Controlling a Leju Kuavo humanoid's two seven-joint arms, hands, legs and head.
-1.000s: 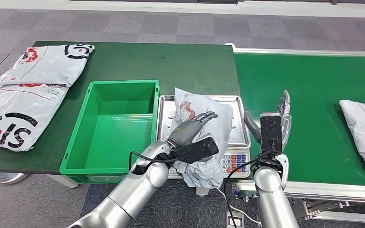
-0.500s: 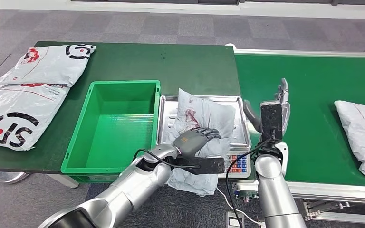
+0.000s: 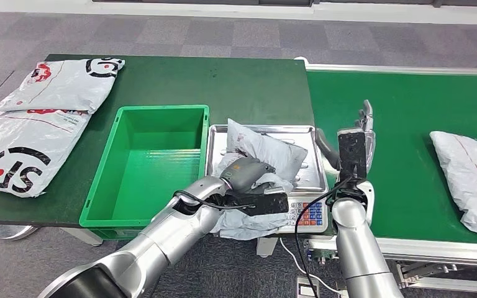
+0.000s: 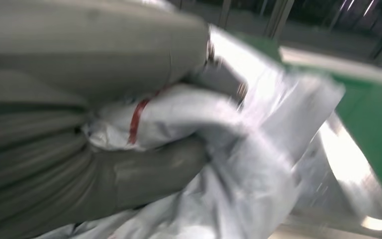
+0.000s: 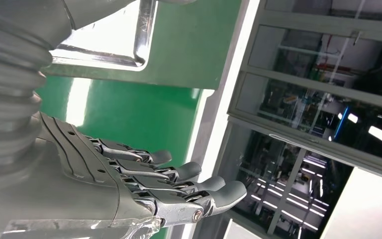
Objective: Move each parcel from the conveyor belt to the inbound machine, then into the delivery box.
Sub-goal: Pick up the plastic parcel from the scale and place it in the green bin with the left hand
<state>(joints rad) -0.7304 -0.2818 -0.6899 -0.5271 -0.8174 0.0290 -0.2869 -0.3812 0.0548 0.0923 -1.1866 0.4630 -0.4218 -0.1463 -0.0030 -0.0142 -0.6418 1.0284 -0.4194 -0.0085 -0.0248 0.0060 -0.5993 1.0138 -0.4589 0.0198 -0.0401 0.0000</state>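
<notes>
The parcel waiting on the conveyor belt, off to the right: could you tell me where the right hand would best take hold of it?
Probably along its near long edge. The parcel lies flat and long on the belt, a soft bag with no handle, so its slack edge is what fingers can gather. The right hand, open and upright beside the scale tray, would likely come down from above on that side.

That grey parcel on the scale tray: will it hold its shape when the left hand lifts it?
Probably not. The parcel crumples where the left hand grips it, and part hangs limp over the scale tray edge, so expect sagging. Its glossy film may slip.
</notes>
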